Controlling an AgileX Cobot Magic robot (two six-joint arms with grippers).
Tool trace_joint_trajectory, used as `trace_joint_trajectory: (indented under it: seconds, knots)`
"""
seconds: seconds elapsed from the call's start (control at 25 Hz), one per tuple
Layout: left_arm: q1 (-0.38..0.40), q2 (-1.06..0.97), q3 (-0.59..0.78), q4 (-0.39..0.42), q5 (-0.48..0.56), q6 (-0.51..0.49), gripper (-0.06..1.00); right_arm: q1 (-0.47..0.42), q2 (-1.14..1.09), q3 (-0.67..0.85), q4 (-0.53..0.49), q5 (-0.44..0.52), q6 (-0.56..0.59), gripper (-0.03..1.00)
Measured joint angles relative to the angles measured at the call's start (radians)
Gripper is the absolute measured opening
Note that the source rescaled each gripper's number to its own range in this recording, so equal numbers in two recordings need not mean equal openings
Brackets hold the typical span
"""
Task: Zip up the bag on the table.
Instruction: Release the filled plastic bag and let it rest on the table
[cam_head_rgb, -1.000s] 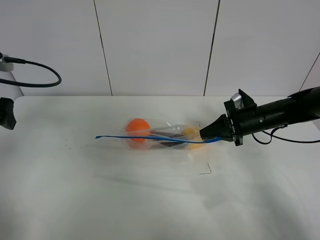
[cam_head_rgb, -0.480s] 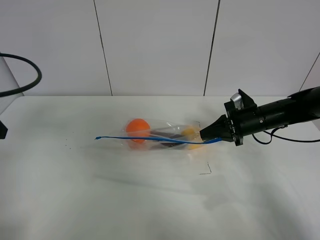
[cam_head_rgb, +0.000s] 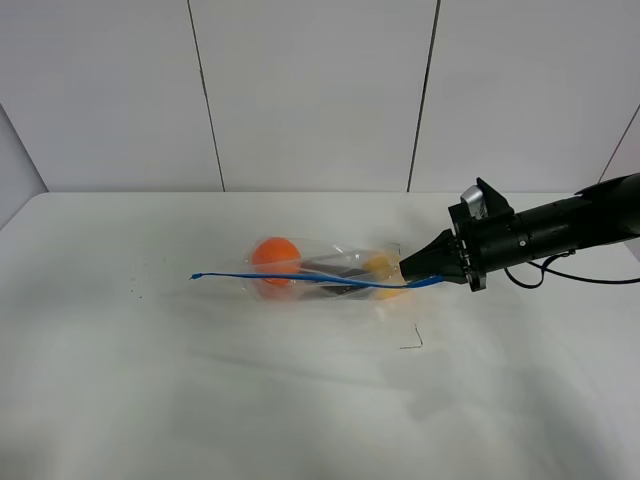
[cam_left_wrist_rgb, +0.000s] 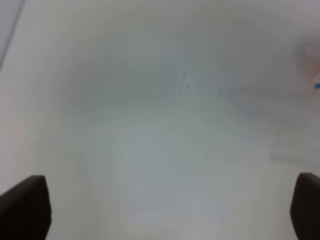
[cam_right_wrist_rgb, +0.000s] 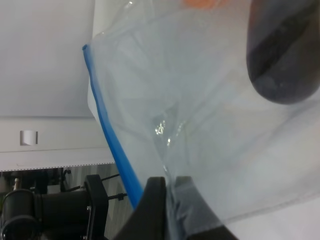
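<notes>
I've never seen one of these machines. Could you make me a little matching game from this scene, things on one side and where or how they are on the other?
Things:
1. right tool
2. left tool
3. orange ball
4. blue zipper strip

States:
A. open, holding nothing
B. inside the bag, at the end far from the right tool
C. shut on the bag's end
D. runs along the bag's length

Pairs: 1-C, 2-A, 3-B, 4-D

White table (cam_head_rgb: 150, 400) under me, and the clear bag (cam_head_rgb: 320, 272) lies on its side mid-table, blue zipper strip facing the near edge.
</notes>
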Motion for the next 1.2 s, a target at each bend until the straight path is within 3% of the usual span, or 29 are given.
trace_joint_trajectory:
  seconds: [0.44,1.2]
  knots:
    - [0.0,-0.344,0.071,-0.04,0.074,0.001,1.0,0.0,0.0,0.0,0.0,0.0,-0.001,0.0]
    - [0.0,-0.362,0.165,-0.064,0.157,0.01,1.0,0.0,0.0,0.0,0.0,0.0,-0.001,0.0]
